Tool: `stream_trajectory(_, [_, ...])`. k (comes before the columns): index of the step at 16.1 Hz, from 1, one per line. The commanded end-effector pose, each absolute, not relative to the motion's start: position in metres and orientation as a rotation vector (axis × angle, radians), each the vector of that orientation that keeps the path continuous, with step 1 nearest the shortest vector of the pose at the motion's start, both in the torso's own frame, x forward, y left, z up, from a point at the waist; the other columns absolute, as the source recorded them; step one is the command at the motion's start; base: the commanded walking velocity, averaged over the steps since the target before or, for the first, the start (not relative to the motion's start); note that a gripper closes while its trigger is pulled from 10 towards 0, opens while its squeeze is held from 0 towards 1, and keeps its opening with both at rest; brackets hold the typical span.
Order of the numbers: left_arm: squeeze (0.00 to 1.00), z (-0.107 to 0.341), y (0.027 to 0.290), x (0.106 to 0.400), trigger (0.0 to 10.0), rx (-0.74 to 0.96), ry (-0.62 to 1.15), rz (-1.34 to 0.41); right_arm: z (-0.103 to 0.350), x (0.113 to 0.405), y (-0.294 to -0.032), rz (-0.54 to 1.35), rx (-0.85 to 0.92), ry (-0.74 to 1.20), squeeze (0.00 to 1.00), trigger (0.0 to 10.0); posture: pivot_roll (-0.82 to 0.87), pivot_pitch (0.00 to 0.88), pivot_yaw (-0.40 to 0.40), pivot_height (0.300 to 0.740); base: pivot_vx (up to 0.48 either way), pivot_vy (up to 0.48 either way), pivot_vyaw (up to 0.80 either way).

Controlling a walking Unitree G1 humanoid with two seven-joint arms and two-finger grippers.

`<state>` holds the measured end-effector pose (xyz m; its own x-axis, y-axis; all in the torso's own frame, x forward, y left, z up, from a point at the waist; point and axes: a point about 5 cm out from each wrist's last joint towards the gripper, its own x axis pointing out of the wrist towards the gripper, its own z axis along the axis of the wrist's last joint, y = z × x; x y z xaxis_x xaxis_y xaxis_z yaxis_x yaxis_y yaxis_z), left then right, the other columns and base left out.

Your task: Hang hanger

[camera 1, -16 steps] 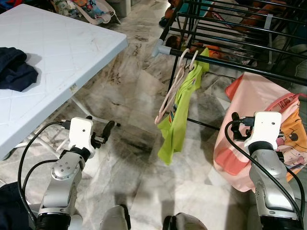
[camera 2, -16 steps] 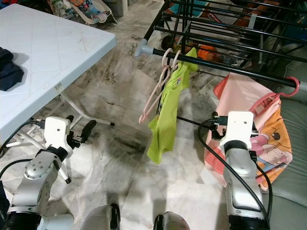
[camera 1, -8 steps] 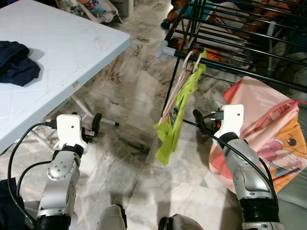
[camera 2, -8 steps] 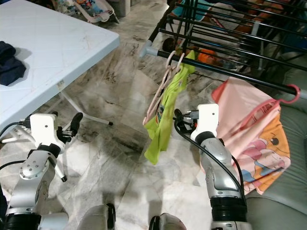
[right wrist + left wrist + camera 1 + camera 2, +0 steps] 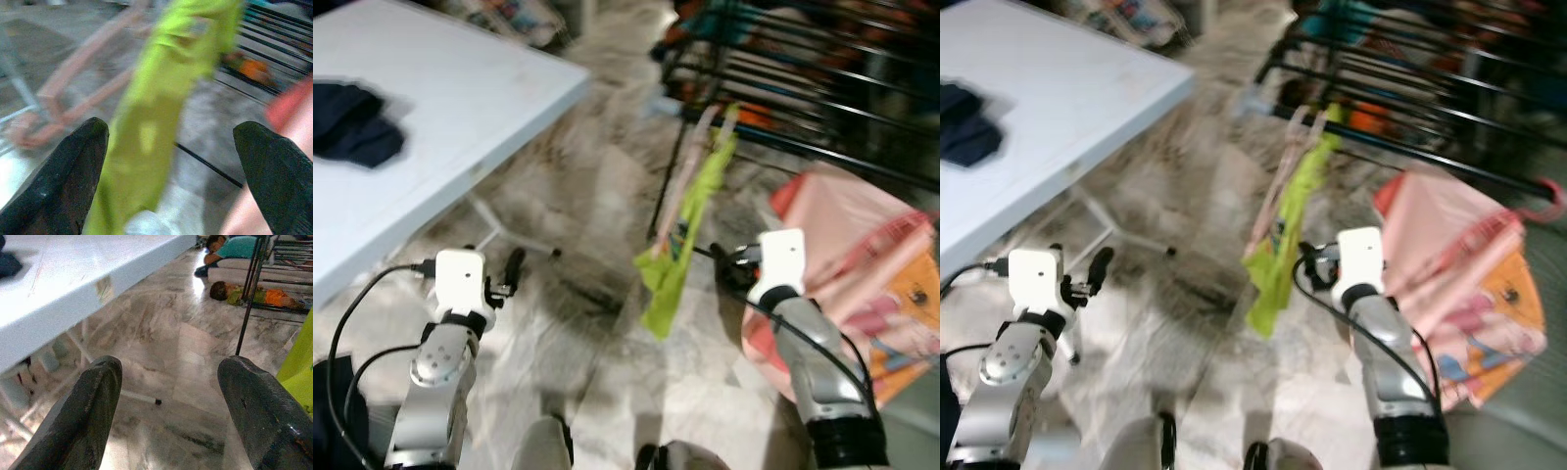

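Pink hanger [image 5: 683, 186] hanging steeply downward from rack rail [image 5: 822, 157], lime shirt [image 5: 690, 230] alongside

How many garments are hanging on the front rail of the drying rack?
2: a lime-green shirt near the rail's left end, and a pink printed garment toward its right. Blur may hide others.

A lime-green shirt [image 5: 683, 235] on a pale pink hanger [image 5: 73, 93] hangs beside a pink-and-orange cartoon-print cloth [image 5: 871, 284] (blurred), over grey-veined marble floor [image 5: 597, 323].
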<state>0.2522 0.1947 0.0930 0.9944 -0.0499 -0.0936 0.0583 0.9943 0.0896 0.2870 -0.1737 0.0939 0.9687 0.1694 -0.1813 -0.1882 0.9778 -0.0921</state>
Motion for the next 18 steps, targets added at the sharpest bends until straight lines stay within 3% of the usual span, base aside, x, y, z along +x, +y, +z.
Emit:
stream_trajectory(1, [0.00, 0.095, 0.195, 0.251, 10.0, 0.093, 0.092, -0.064, 0.102, 0.287, -0.168, 0.212, -0.115, 0.131, 0.00, 10.0, 0.02, 0.121, -0.030, 0.740, 0.000, 0.000, 0.80])
stream_trajectory(18, [0.00, 0.097, 0.201, 0.254, 10.0, 0.139, 0.110, 0.063, 0.108, 0.292, -0.149, 0.301, -0.043, 0.085, 0.00, 10.0, 0.03, 0.127, -0.031, 0.740, 0.000, 0.000, 0.80])
